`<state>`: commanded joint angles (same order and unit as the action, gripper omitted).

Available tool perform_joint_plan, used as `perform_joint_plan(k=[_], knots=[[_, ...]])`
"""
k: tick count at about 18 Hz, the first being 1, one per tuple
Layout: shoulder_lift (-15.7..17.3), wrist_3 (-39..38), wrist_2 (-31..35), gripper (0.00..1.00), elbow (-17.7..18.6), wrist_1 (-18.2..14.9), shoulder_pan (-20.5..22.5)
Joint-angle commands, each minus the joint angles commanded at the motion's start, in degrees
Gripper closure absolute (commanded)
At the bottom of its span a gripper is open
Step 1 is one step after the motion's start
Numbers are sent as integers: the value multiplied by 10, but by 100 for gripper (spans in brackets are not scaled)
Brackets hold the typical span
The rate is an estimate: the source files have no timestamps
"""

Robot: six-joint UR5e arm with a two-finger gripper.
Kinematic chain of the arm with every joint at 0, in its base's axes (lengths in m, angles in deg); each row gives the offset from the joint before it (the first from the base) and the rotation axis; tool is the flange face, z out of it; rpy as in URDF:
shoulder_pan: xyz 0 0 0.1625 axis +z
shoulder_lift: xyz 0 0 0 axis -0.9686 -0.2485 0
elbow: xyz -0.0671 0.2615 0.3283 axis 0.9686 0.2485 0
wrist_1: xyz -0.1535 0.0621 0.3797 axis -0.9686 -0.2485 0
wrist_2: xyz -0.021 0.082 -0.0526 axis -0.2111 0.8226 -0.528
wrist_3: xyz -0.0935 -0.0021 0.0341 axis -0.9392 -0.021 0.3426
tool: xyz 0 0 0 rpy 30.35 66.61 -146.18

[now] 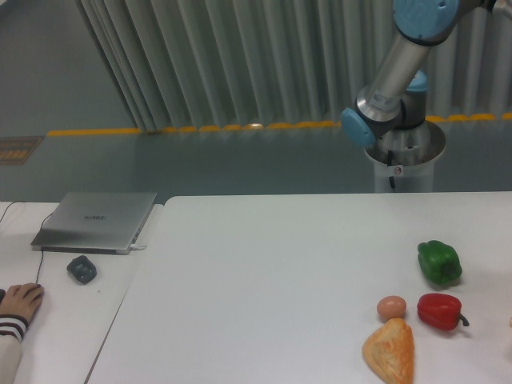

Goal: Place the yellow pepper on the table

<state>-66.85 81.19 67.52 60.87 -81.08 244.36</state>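
Observation:
The yellow pepper is out of view. The gripper is out of view too; only the arm's silver link and blue joints [394, 76] show at the top right, behind the far edge of the white table [264, 280].
On the table's right side lie a green pepper [438, 262], a red pepper [440, 311], an egg [391, 306] and an orange-brown pastry [390, 350]. A narrower desk at the left bears a grey laptop [98, 220], a mouse [82, 268] and a person's hand [20, 302].

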Motion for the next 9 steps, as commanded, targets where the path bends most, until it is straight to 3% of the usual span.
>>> perform_joint_plan(k=[2,3,7,8,9], knots=[[-1,2,0,36,0,-1,-1],[0,3,0,42,1,-1,-1],[0,4,4,49,-1,-1,-1],[0,1,4,62,-1,-1,-2],[0,1,4,65,0,-2,-3]])
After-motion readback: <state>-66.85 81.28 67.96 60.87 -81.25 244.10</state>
